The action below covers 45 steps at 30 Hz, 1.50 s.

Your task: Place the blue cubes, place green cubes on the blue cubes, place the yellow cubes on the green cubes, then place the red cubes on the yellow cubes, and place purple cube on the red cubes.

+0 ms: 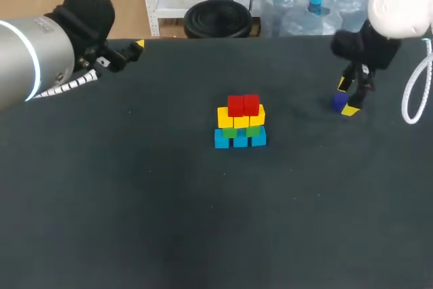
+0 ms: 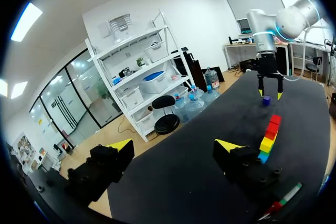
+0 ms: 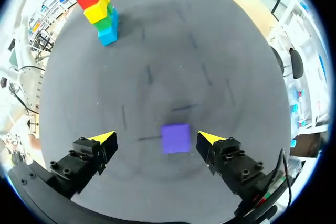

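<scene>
A stack of cubes [image 1: 240, 123] stands mid-table: blue at the bottom, then green, yellow, and two red cubes [image 1: 243, 105] on top. The stack [image 3: 100, 11] shows far ahead of my right gripper and also as the stack [image 2: 269, 137] in the left wrist view. The purple cube [image 1: 339, 101] lies on the table at the right. My right gripper [image 1: 348, 98] hangs open over it, and the purple cube [image 3: 175, 138] sits between its spread fingers, touching neither. My left gripper [image 2: 173, 148] is open and empty at the table's far left edge.
The dark table surface [image 1: 169, 221] stretches around the stack. My left arm [image 1: 40, 59] comes in at the far left corner, my right arm [image 1: 392, 11] at the far right.
</scene>
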Tool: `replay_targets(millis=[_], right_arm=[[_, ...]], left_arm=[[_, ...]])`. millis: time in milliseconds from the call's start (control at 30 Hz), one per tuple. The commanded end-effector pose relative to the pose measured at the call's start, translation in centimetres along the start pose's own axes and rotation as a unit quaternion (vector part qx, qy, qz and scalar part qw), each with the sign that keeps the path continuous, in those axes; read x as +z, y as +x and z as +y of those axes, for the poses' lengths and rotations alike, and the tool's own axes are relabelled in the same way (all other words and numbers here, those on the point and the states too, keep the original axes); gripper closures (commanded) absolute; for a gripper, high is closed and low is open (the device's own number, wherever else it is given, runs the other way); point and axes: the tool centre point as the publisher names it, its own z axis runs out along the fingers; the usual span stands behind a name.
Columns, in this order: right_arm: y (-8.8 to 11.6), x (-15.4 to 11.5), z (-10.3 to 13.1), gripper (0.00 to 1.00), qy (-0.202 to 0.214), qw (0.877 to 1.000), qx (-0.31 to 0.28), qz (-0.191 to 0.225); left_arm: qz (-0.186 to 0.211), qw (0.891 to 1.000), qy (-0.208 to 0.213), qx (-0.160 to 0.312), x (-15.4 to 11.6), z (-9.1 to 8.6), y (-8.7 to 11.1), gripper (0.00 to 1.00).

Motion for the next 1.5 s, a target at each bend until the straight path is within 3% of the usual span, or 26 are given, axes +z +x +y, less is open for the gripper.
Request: replay_targets(millis=[33,267,333,400,500,600,1033,1300,1500], right_arm=[[0.2,0.4,0.8,0.0,0.047,0.999,-0.007,0.002],[0.1,1.1,0.1,0.0,0.061,0.998,-0.017,0.008],[0.1,1.3,-0.1,0.16,0.065,0.998,-0.022,0.012],[0.0,1.5,-0.2,0.52,0.067,0.997,-0.024,0.012],[0.0,1.7,-0.4,0.66,0.066,0.997,-0.026,0.013],[0.0,1.7,-0.4,1.0,0.065,0.997,-0.028,0.015],[-0.2,1.2,-0.6,1.0,0.068,0.997,-0.03,0.005],[-1.9,-0.9,-0.5,1.0,0.082,0.996,-0.021,-0.017],[-4.2,-4.6,0.0,1.0,0.11,0.992,-0.03,-0.046]], left_arm=[[0.0,1.0,0.0,0.0,0.0,0.0,0.0,0.0],[0.0,1.0,0.0,0.0,0.0,0.0,0.0,0.0],[0.0,1.0,0.0,0.0,0.0,0.0,0.0,0.0],[0.0,1.0,0.0,0.0,0.0,0.0,0.0,0.0],[0.0,1.0,0.0,0.0,0.0,0.0,0.0,0.0],[0.0,1.0,0.0,0.0,0.0,0.0,0.0,0.0],[0.0,1.0,0.0,0.0,0.0,0.0,0.0,0.0],[0.0,1.0,0.0,0.0,0.0,0.0,0.0,0.0],[0.0,1.0,0.0,0.0,0.0,0.0,0.0,0.0]])
